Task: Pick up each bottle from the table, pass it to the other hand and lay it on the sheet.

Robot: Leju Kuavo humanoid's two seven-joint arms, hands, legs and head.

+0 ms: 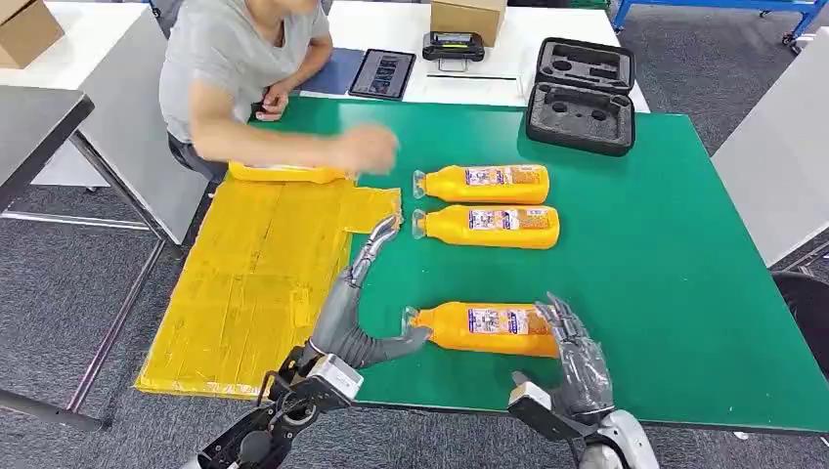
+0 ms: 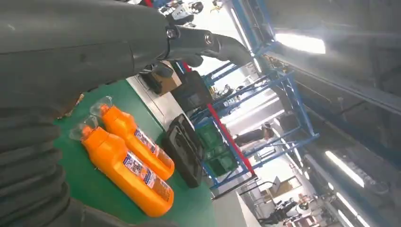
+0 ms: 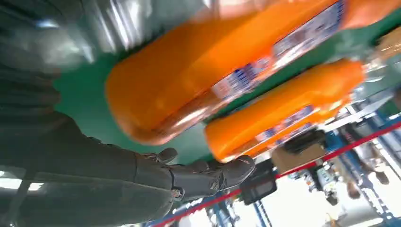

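Observation:
An orange bottle [image 1: 484, 329] [image 3: 208, 71] lies near the table's front edge, cap to the left. My right hand [image 1: 575, 354] [image 3: 142, 170] is spread over its base end; its thumb [image 3: 208, 177] stands apart from the bottle. My left hand [image 1: 360, 313] [image 2: 142, 42] is open just left of the cap, thumb toward the neck, fingers stretched to the sheet's corner. Two more bottles [image 1: 481, 183] [image 1: 489, 226] [image 2: 137, 142] [image 2: 127, 170] lie side by side mid-table. The yellow sheet [image 1: 254, 283] covers the table's left end; a fourth bottle [image 1: 283, 173] lies at its far edge.
A person sits at the far left corner, an arm [image 1: 293, 147] reaching over the sheet's bottle. A black foam case [image 1: 582, 93] [image 2: 184, 146] stands at the far right. Boxes, a tablet [image 1: 381, 73] and a device sit on the white table behind.

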